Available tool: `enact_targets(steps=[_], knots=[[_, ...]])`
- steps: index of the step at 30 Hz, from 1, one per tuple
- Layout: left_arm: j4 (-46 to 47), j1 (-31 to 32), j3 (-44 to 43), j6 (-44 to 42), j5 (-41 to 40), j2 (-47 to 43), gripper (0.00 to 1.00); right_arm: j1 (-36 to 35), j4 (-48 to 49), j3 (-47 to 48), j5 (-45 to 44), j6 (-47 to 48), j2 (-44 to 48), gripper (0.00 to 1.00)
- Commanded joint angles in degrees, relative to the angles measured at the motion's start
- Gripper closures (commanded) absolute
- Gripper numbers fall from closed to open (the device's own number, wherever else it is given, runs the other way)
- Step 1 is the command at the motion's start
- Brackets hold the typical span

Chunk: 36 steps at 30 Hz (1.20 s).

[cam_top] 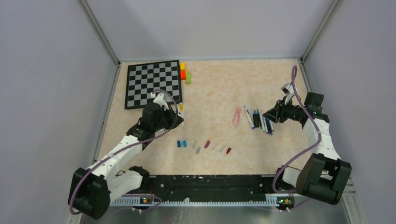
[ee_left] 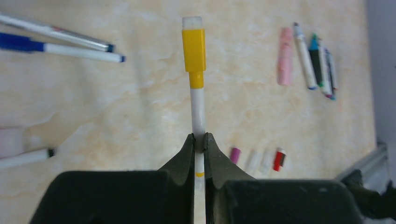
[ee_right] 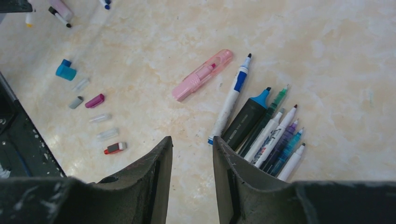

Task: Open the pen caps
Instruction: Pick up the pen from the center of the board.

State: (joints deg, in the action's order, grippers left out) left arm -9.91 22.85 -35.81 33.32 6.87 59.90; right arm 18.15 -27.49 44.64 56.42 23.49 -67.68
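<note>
Now, just right of the chessboard (cam_top: 153, 84), our left tool (ee_left: 199, 140) is clamped on the white barrel of a pen (ee_left: 198, 109), its yellow cap (ee_left: 194, 49) still on, while farther right our right tool (ee_right: 191, 147) hangs empty, jaws apart, by the uncapped pens (ee_right: 266, 130), so we reckon it must next cross over and pinch that cap.

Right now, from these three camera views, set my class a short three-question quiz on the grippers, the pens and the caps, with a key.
1. Multiple choice: what is the left gripper shut on? A nothing; B a white pen with a yellow cap; C a chess piece.
2. True or false: the right gripper is clamped on a pen.
3. Short answer: what colour is the cap at the right-arm end of the row of loose caps?

Key: 1 B. 2 False: its jaws stand open over the table with nothing between them. 3 Red.
</note>
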Motion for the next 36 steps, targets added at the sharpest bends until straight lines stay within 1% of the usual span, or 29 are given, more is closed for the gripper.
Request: enact_targets(steps=[1,3,5,7,10,12,13,15,16,17,19,22,24,25,29,36], knots=[[27.2,-0.1,6.9,3.3,18.4,-1.3,1.0,-1.1,2.9,-1.1,7.5,0.0,1.9,0.63],[39.7,0.2,9.9,7.8,22.6,0.5,1.0,-2.3,4.8,-2.3,11.4,-2.3,1.6,0.61],[52.0,1.3,11.7,12.4,24.6,3.6,1.0,-3.8,7.7,-3.4,16.1,-5.5,1.0,0.6],[59.9,3.8,11.2,14.4,24.6,7.5,1.0,-5.8,12.2,-4.8,19.7,-10.3,0.5,0.58],[65.1,10.2,7.8,13.4,20.8,12.8,1.0,-9.1,22.8,-7.7,21.1,-19.7,0.9,0.56],[67.6,14.9,5.2,11.5,17.4,16.2,1.0,-10.1,33.8,-10.4,20.5,-30.3,2.1,0.51],[68.3,17.0,3.9,10.7,15.3,17.9,1.0,-10.2,40.9,-12.2,20.1,-37.0,2.8,0.48],[70.0,20.6,2.0,9.6,11.0,20.9,1.0,-10.3,54.7,-16.0,16.6,-50.4,4.3,0.41],[71.2,22.1,1.4,9.2,8.5,22.5,1.0,-10.3,59.9,-17.4,14.5,-55.6,5.1,0.38],[72.7,23.7,1.1,8.8,6.0,23.6,1.0,-10.3,63.9,-18.7,12.6,-59.7,5.8,0.35],[75.6,26.3,0.7,8.4,1.1,25.7,1.0,-10.3,72.2,-20.8,10.9,-66.9,6.8,0.32],[78.4,29.6,0.0,8.6,-4.0,28.7,1.0,-10.4,86.3,-24.2,10.3,-75.8,6.9,0.31],[78.9,31.2,-0.7,8.5,-5.9,30.2,1.0,-10.4,92.8,-26.6,8.6,-81.5,6.8,0.31],[78.9,32.0,-1.2,8.4,-6.3,30.8,1.0,-10.5,94.9,-27.8,7.4,-83.4,6.7,0.32],[78.8,34.4,-3.1,8.5,-9.0,33.0,1.0,-12.6,94.4,-27.8,6.6,-84.7,6.6,0.33],[75.9,36.5,-7.5,8.4,-10.0,36.0,1.0,-17.7,92.1,-27.4,5.2,-82.7,4.8,0.41]])
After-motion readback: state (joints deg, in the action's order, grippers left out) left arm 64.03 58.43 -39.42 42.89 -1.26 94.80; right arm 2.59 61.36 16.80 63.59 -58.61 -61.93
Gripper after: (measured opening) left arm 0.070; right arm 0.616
